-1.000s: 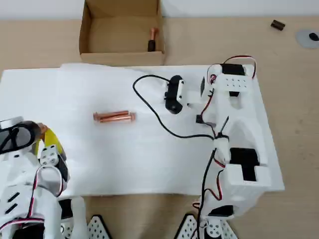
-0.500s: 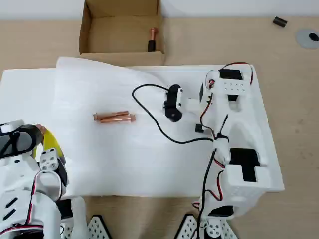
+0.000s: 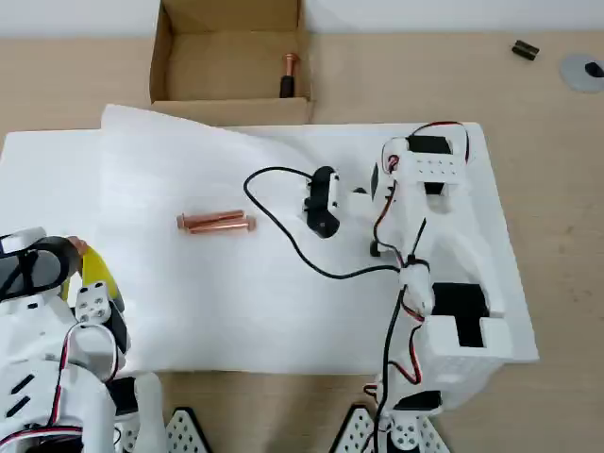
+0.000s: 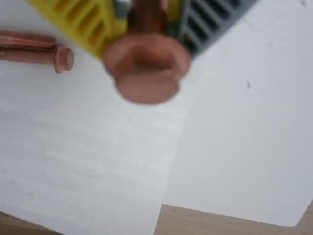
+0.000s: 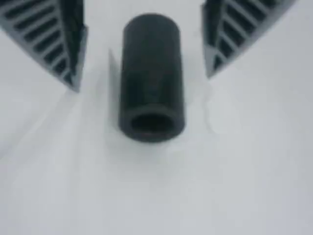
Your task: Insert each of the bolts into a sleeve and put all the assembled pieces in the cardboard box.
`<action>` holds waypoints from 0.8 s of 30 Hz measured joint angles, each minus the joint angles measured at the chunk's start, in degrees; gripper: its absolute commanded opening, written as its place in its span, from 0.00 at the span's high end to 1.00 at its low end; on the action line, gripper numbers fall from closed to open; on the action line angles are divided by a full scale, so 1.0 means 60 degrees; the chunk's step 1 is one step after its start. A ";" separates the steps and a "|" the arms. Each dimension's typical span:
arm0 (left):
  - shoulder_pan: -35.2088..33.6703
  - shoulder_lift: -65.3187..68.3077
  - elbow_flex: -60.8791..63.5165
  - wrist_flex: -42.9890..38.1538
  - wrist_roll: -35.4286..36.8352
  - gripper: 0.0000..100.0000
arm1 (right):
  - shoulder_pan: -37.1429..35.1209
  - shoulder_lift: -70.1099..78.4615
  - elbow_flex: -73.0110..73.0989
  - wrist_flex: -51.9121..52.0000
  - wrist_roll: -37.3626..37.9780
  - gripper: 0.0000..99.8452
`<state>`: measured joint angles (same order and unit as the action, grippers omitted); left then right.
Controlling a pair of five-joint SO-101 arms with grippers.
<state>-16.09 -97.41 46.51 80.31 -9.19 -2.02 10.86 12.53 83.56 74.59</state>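
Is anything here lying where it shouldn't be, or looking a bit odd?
One small dark cylinder, perhaps a sleeve, lies alone on the bare table near its far edge, well off the white sheet holding the bolts.

Over the last second I have swung my right arm (image 3: 422, 179) a little toward the left arm's side, and its black wrist camera (image 3: 319, 201) came slightly nearer the arm bases. The far left edge of the white foam sheet (image 3: 236, 302) has ridden up toward the cardboard box (image 3: 162, 66). My left arm (image 3: 42, 321) drew back slightly, 1 copper bolt (image 4: 146, 68) in its pincer (image 4: 146, 14).
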 measured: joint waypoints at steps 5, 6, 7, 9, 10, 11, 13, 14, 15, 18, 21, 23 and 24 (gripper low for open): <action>0.0000 0.0000 0.0000 0.0000 0.0000 0.99 | 0.0000 -0.0015 0.0322 0.0029 0.0029 0.79; 0.0000 0.0000 0.0000 0.0000 0.0000 0.99 | 0.0000 -0.0015 0.0440 0.0029 0.0059 0.79; 0.0000 0.0000 0.0000 0.0000 0.0000 0.99 | 0.0000 -0.0015 0.0542 0.0015 0.0059 0.79; 0.0000 0.0000 0.0000 0.0000 0.0000 0.99 | 0.0000 -0.0029 0.0791 -0.0176 0.0073 0.79; 0.0000 0.0000 0.0000 0.0000 0.0000 0.99 | 0.0000 -0.0117 0.0967 -0.0322 0.0073 0.79; 0.0000 0.0000 0.0000 0.0000 0.0000 0.99 | 0.0000 -0.0205 0.1114 -0.0440 0.0073 0.79; 0.0000 0.0000 0.0000 0.0000 0.0000 0.99 | 0.0000 -0.0322 0.1333 -0.0630 0.0073 0.79; 0.0000 0.0000 0.0000 0.0000 0.0000 0.99 | 0.0000 -0.0381 0.1421 -0.0718 0.0073 0.79; 0.0000 0.0000 0.0000 0.0000 0.0000 0.99 | 0.0000 -0.0410 0.1465 -0.0762 0.0073 0.80; 0.0000 0.0000 0.0000 0.0000 0.0000 0.99 | 0.0000 -0.0425 0.1495 -0.0864 0.0073 0.86; 0.0000 0.0000 0.0000 0.0000 0.0000 0.99 | 0.0015 -0.0440 0.1509 -0.0952 0.0073 0.95; 0.0000 0.0000 0.0000 0.0000 0.0000 0.99 | 0.0000 -0.0396 0.1495 -0.0952 0.0073 0.99; 0.0000 0.0000 0.0000 0.0000 0.0000 0.99 | -0.0015 -0.0396 0.1495 -0.0952 0.0073 0.99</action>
<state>-16.09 -97.41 46.51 80.31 -9.19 -2.11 8.48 21.49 77.85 75.03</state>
